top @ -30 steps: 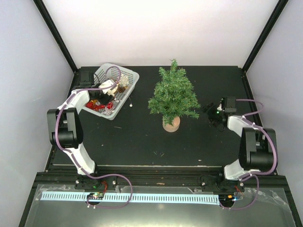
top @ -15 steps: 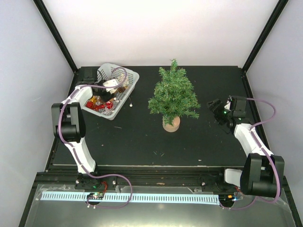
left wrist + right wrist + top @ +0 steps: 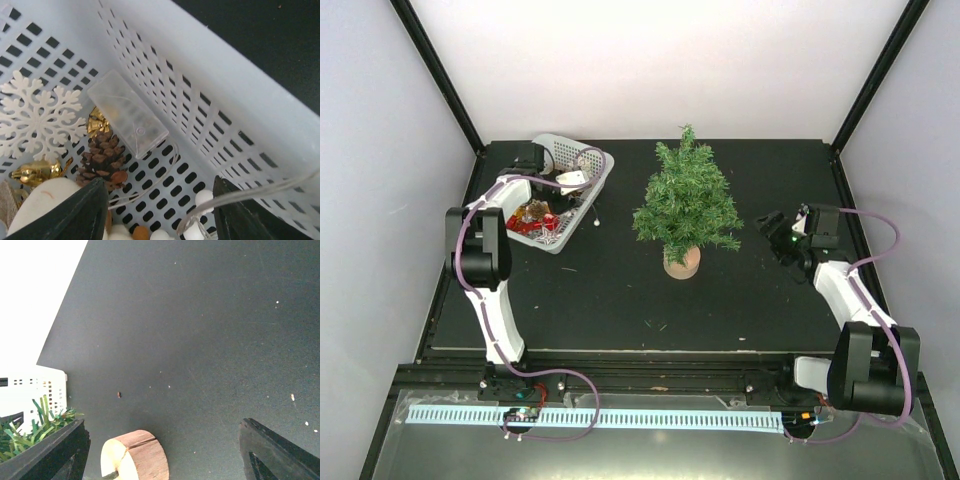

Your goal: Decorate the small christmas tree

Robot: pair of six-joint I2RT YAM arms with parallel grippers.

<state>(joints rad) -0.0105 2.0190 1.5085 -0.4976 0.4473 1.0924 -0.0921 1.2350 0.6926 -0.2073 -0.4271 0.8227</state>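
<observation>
Left arm [image 3: 478,255] advanced over perforated basket [image 3: 225,105] | left jaws, right jaws spread, empty

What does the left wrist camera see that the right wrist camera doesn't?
Left wrist only: the inside of the white basket, holding a white snowflake, a pine cone, a clear plastic box and a gold ornament. Right wrist only: the small christmas tree, its green needles and wooden base. Both: the basket's perforated wall and the black table.
</observation>
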